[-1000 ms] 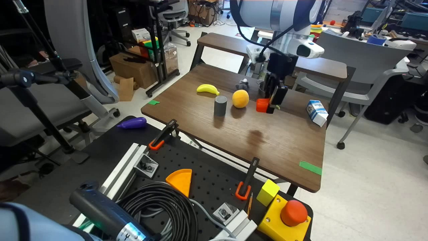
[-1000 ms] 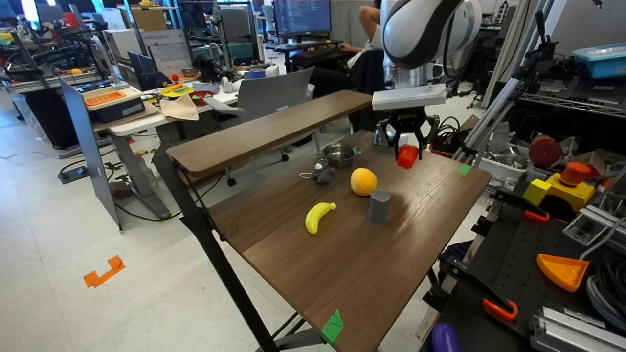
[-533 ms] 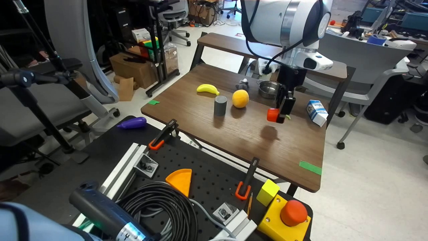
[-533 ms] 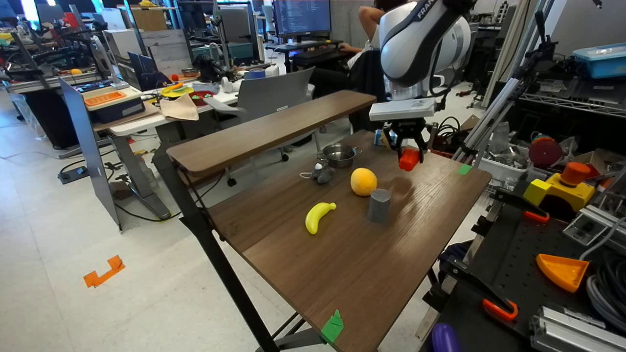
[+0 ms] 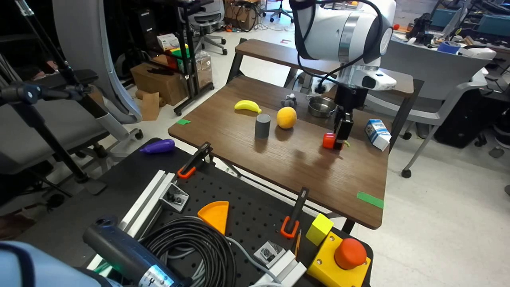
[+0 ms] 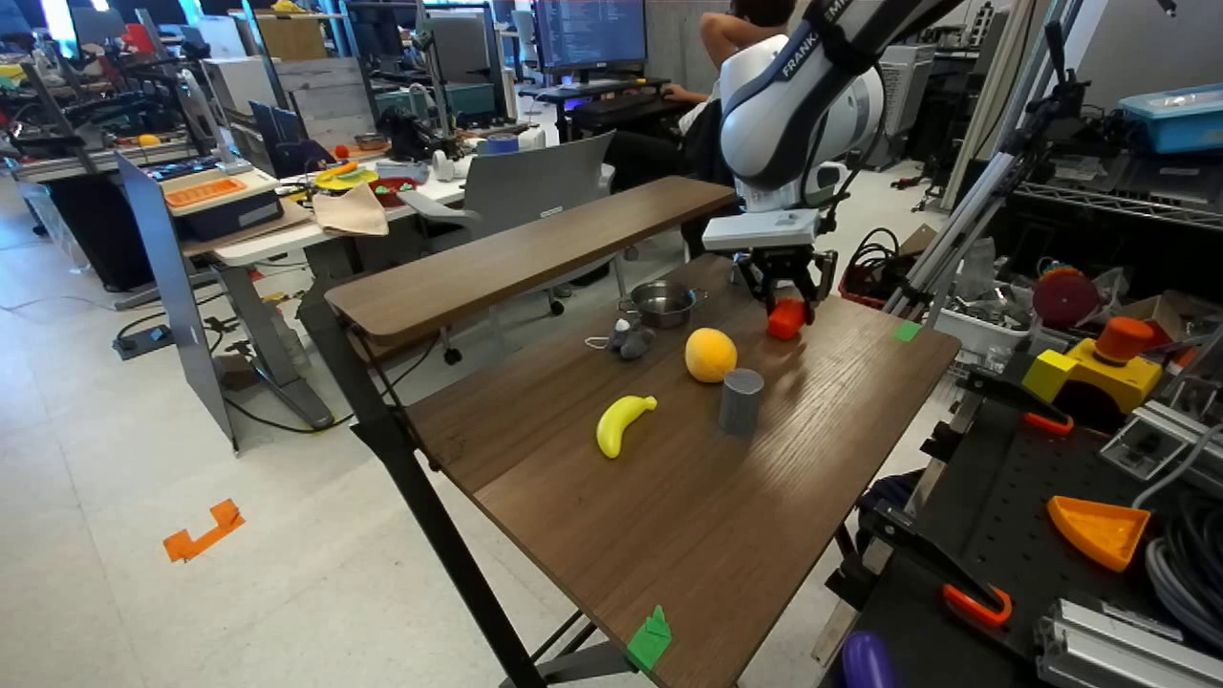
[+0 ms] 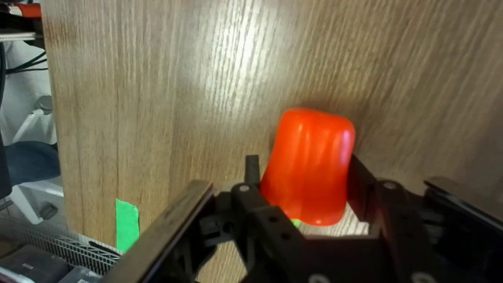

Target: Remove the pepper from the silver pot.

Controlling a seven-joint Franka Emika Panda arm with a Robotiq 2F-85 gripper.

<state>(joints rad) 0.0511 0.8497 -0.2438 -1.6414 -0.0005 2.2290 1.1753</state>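
The bright red pepper [image 5: 329,140] is between the two fingers of my gripper [image 6: 793,308], low over the brown table; I cannot tell whether it touches the wood. In the wrist view the pepper [image 7: 308,165] lies against both black fingers, with a bit of green stem showing on the palm side. The gripper is shut on it. The silver pot [image 5: 320,113] stands upright near the back of the table, behind the gripper. In an exterior view the pot [image 6: 661,311] shows nothing inside, and the gripper is apart from it.
An orange fruit [image 5: 286,118], a grey cup [image 5: 262,126], a yellow banana [image 5: 247,105] and a small grey toy [image 5: 289,101] stand beside the pot. A blue-white carton [image 5: 377,134] lies near the table's side edge. A raised shelf [image 6: 535,258] runs along the back.
My gripper has carried the pepper down towards the table. The pot, hidden partly before, shows fully. The pepper's shadow now lies close beneath it.
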